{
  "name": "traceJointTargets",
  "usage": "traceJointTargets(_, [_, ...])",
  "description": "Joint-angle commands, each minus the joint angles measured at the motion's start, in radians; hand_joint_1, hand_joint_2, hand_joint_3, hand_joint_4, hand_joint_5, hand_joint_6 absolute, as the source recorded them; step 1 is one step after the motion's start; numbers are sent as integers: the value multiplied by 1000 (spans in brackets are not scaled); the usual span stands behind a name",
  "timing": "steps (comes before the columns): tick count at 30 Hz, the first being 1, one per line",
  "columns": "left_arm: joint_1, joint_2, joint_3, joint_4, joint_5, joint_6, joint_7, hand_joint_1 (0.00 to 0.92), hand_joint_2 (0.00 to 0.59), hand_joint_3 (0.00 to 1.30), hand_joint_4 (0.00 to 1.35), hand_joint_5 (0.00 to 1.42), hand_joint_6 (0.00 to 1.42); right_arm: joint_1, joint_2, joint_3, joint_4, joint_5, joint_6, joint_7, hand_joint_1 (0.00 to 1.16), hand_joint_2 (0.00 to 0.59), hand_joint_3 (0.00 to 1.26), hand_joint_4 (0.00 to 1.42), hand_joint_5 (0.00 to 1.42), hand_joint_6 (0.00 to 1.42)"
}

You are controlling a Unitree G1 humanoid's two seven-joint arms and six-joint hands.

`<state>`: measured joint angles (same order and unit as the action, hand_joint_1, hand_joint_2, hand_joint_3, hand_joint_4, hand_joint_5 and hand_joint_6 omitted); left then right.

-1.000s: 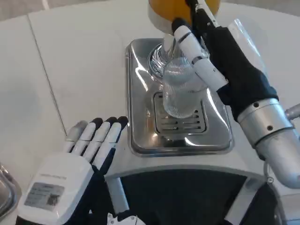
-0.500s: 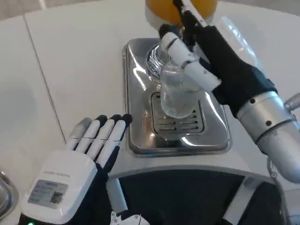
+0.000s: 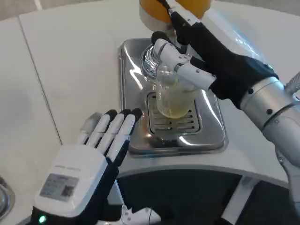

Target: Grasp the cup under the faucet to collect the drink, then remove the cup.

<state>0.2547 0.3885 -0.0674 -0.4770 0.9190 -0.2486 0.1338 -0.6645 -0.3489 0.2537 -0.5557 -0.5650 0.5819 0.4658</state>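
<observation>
A clear ribbed plastic cup stands over the grate of the steel drip tray, under the faucet of the orange drink dispenser. Yellowish drink shows in the cup's lower part. My right hand reaches in from the right to the dispenser's faucet, above the cup. My left hand is held up open at the near left of the tray, fingers pointing toward it, holding nothing.
The white table's curved edge runs along the front of the tray. White table stretches to the left and back. A metal object's edge shows at the bottom left corner.
The cup was clear and empty before; now yellowish drink has gathered in it. The whole picture has shifted a little to the left. My left hand has crept slightly forward.
</observation>
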Motion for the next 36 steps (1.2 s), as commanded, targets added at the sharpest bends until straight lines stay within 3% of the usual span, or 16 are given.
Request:
traceJointTargets(1, [-35, -10, -35, 54, 18, 19, -13, 0, 30, 0, 0, 0, 0, -32, -9, 12, -22, 8, -9, 37, 0, 564, 3, 0, 0, 0])
traceJointTargets(10, [-120, -29, -68, 143, 38, 73, -2, 0, 28, 0, 0, 0, 0, -43, -18, 16, -30, 6, -12, 59, 0, 570, 4, 0, 0, 0])
traceJointTargets(20, [-224, -29, -67, 230, 23, 130, 20, 0, 30, 0, 0, 0, 8, -34, -14, 10, -39, 16, -15, 63, 0, 569, 4, 0, 0, 0])
traceJointTargets(31, [-249, -17, -73, 256, 14, 135, 23, 0, 31, 0, 0, 2, 11, -21, -8, 13, -63, 8, -3, 59, 0, 571, 4, 0, 0, 0])
traceJointTargets(36, [-249, -12, -70, 258, 10, 133, 25, 0, 31, 0, 0, 3, 11, 36, 39, -27, -113, 3, 49, 3, 0, 577, 4, 0, 0, 0])
